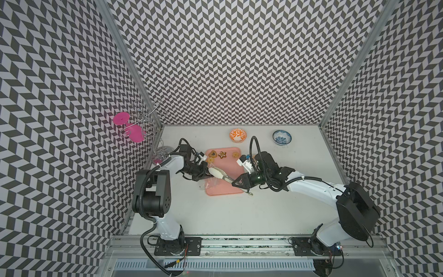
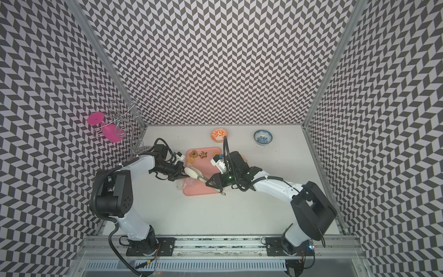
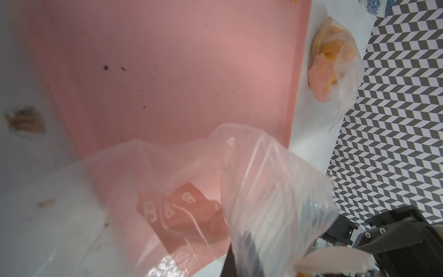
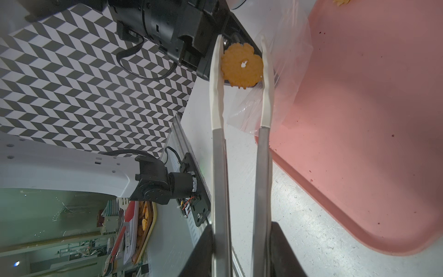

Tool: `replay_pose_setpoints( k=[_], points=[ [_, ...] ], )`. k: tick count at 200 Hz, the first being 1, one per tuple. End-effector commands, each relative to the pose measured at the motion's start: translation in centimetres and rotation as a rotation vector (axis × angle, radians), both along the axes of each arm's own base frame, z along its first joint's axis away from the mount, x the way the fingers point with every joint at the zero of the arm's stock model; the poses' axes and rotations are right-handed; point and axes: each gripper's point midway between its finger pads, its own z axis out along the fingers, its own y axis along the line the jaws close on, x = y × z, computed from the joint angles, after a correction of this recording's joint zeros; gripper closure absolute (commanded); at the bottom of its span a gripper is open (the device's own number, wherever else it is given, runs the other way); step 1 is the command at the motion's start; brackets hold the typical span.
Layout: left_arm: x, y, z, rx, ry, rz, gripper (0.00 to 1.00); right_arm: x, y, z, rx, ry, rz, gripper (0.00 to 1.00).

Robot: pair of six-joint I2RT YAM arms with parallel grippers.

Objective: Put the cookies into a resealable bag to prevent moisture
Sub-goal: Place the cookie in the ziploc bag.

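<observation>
Several cookies [image 1: 222, 154] lie at the far end of the pink tray [image 1: 230, 165]. My right gripper [image 4: 242, 239] is shut on metal tongs [image 4: 218, 167] with white tips. The tongs pinch a round yellow-orange cookie [image 4: 241, 66] with a hole, held at the mouth of the clear resealable bag [image 4: 287, 60]. My left gripper [image 3: 239, 259] is shut on the bag's edge [image 3: 263, 179], its fingers showing only dimly through the plastic. In both top views the bag [image 1: 208, 184] hangs over the tray's near left corner, and the tongs [image 2: 195, 173] point into it.
A second clear bag with orange pieces [image 3: 333, 60] lies on the table beyond the tray's right side. An orange bowl [image 1: 237, 135] and a blue bowl [image 1: 282, 137] stand at the back. A wire rack with pink glasses [image 1: 141, 124] fills the back left corner.
</observation>
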Motion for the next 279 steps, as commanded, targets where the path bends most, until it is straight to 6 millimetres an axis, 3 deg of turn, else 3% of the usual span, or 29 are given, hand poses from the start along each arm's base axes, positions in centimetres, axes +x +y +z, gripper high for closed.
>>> replay_pose_setpoints(
  k=[1, 43, 96, 180, 279],
  points=[
    [0.4, -0.1, 1.7, -0.030, -0.056, 0.007, 1.00, 0.7, 0.4, 0.3, 0.017, -0.023, 0.011, 0.73],
    [0.3, 0.3, 3.1, -0.005, -0.081, 0.024, 1.00, 1.2, -0.9, -2.0, -0.116, 0.001, 0.005, 0.73],
    [-0.4, 0.4, 3.1, 0.053, -0.084, 0.012, 1.00, 1.9, -0.6, -1.6, -0.127, -0.005, 0.024, 0.73],
    [-0.5, 0.2, 3.3, 0.068, -0.089, 0.000, 1.00, 1.9, 0.5, 2.4, 0.049, -0.033, 0.038, 0.58],
    [-0.5, 1.0, 4.3, 0.124, -0.108, 0.018, 1.00, 2.4, -1.2, 4.8, 0.125, -0.018, -0.015, 0.56]
  ],
)
